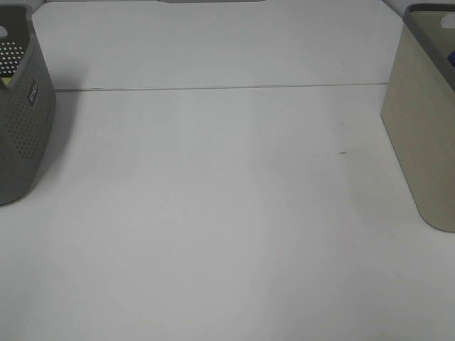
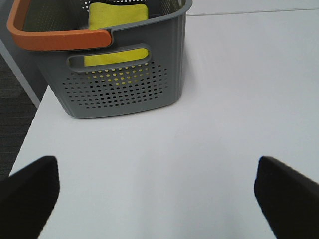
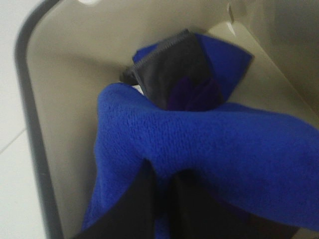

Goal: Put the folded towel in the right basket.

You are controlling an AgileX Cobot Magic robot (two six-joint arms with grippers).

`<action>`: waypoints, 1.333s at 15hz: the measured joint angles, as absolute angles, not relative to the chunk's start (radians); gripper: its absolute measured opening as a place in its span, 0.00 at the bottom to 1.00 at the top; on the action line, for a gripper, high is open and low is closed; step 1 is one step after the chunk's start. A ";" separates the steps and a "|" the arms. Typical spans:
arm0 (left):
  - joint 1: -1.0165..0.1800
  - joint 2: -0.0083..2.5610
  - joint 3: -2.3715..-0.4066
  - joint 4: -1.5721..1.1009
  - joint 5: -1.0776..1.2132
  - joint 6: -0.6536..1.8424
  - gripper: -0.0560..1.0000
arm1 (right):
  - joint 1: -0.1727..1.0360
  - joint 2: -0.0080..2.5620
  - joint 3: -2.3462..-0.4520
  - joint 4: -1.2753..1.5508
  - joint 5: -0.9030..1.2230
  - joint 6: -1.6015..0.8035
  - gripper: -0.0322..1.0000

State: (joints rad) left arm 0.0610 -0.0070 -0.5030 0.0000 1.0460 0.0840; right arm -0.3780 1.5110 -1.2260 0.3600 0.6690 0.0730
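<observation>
From overhead neither arm shows at all. All I see is the white surface [image 1: 213, 213] with a basket cut off at each edge. The grey left basket [image 1: 25, 121] is perforated. The beige right basket [image 1: 419, 121] has plain walls, and its inside is mostly hidden from up there.

The right wrist view looks down into that beige basket. The folded towel [image 3: 224, 159], deep blue and knitted, fills most of the view and sits within the walls [image 3: 65, 99]. The right gripper [image 3: 164, 209] is mostly buried under the fold. Its two dark fingers are nearly together and pinch the blue cloth. A dark patch [image 3: 172, 69] lies farther in against the towel, and I cannot make out what it is. Whether the towel reaches the basket floor I cannot tell.

The left gripper [image 2: 159, 194] hangs over bare surface on the near side of the grey basket [image 2: 124, 89]. Its fingertips [image 2: 30, 194] are spread wide with nothing between them, and only the tips show. Inside that basket lies a yellow cloth [image 2: 117, 17], partly hidden by the orange handle [image 2: 60, 39].
</observation>
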 joint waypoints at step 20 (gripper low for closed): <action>0.061 -0.007 -0.503 0.000 1.046 0.084 0.99 | -0.378 1.474 -1.102 0.413 0.650 0.058 0.73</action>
State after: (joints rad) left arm 0.0610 -0.0070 -0.5030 0.0000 1.0460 0.0840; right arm -0.3780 1.4740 -1.1020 0.4130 0.6500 0.0580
